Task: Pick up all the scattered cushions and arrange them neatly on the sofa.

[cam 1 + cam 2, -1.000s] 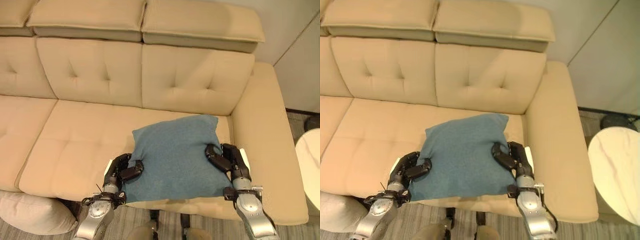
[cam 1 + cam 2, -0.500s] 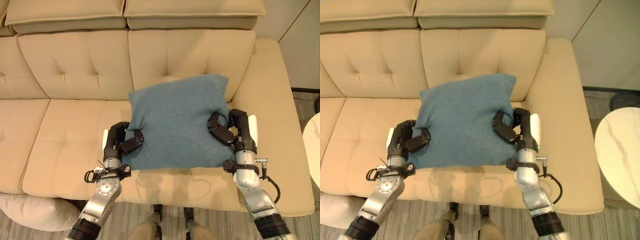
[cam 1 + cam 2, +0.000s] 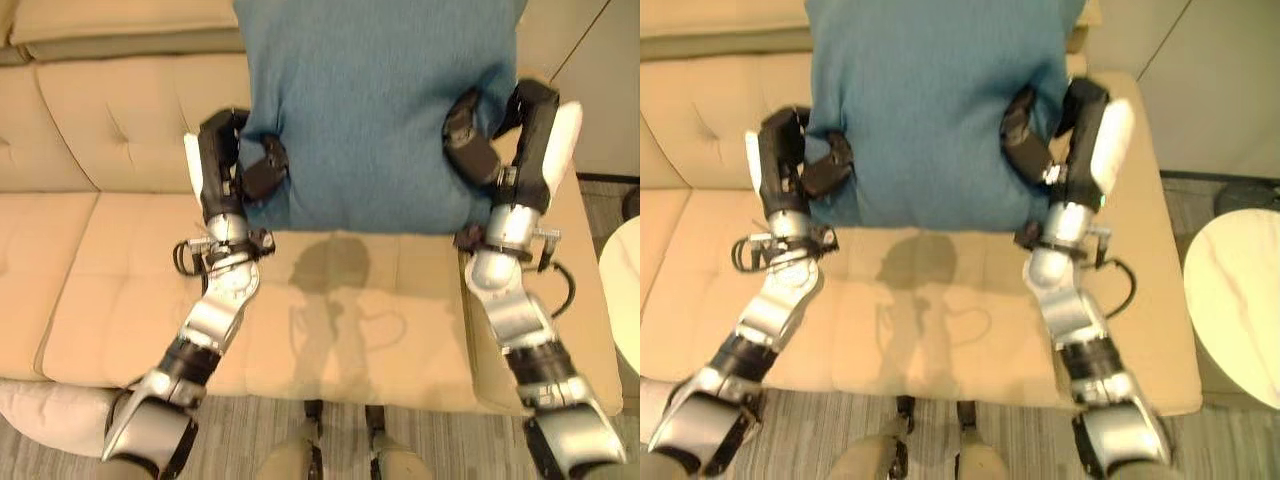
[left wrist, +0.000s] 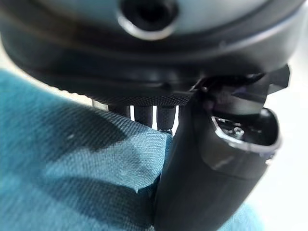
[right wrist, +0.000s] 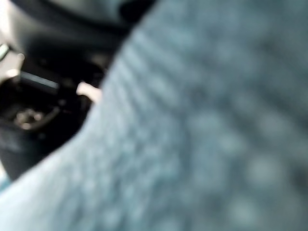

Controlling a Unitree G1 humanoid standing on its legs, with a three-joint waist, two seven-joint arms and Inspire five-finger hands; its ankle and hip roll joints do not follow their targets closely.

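I have the blue cushion (image 3: 370,110) lifted clear of the seat, up in front of the sofa (image 3: 110,250) backrest, my left hand (image 3: 235,165) and right hand (image 3: 495,135) each with fingers and thumb clamped on a lower side edge. It is not yet set down, so this one is only half done. A beige cushion (image 3: 45,415) lies on the floor by the sofa's front, left to collect
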